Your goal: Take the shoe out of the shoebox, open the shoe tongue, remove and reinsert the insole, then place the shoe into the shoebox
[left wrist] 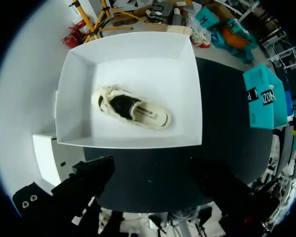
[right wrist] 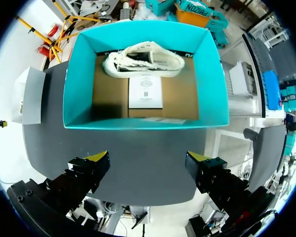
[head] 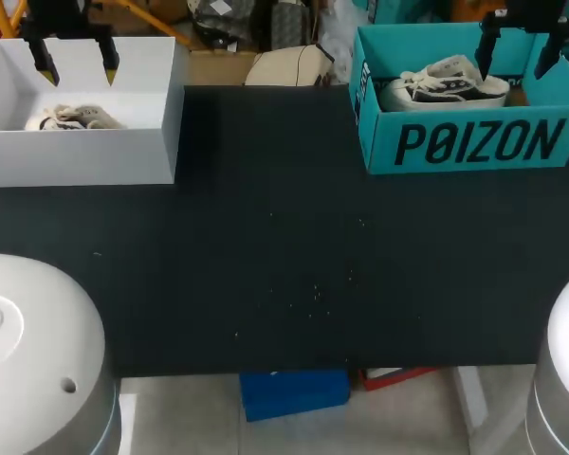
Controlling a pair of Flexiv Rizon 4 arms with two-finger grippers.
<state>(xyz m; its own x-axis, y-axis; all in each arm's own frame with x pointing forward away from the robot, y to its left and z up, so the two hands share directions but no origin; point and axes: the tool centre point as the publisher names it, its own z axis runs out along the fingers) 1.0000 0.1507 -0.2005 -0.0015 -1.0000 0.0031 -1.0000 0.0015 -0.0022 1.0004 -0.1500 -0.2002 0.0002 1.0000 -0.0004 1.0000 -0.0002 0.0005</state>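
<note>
You have two boxes on the table (head: pixel 284 265): one white box (head: pixel 76 161) at its far left corner and one teal shoebox (head: pixel 474 142) at its far right corner. You have two shoes, one per box: a cream shoe (head: pixel 71 118) in the white box, a white and black shoe (head: pixel 446 85) in the teal shoebox. One paper card (right wrist: pixel 145 92) lies on the teal shoebox's floor. You have two grippers, the left gripper (head: pixel 76 68) and the right gripper (head: pixel 514 57), with two yellow-tipped fingers each, four tips in all.

Shoe (right wrist: pixel 144 60) inside teal shoebox (right wrist: pixel 214 84)
</note>
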